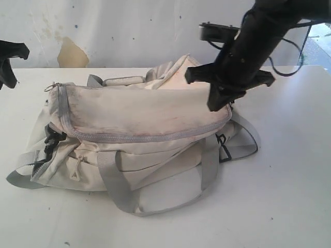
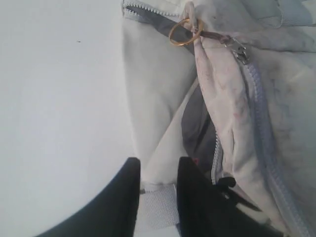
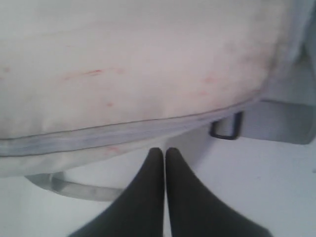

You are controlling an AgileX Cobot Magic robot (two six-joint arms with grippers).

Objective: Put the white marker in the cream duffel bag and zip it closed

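Observation:
The cream duffel bag (image 1: 139,111) lies on its side across the middle of the white table (image 1: 289,196). Its grey zipper (image 1: 129,138) runs along the top flap to a pull with a gold ring (image 2: 181,32) at the left end. The white marker is out of view. My left gripper (image 1: 10,62) hangs off the bag's left end, apart from it. In the left wrist view my left gripper (image 2: 159,160) has its jaws apart, with cream fabric and grey webbing (image 2: 158,210) showing in the gap. My right gripper (image 3: 164,149) is shut and empty, beside the zipper at the bag's right end (image 1: 214,106).
Grey carry straps (image 1: 116,191) spill onto the table in front of the bag, and another loop (image 1: 20,175) lies at its left end. Black buckles (image 1: 53,138) sit on the left end. A stained wall (image 1: 72,51) stands behind the table.

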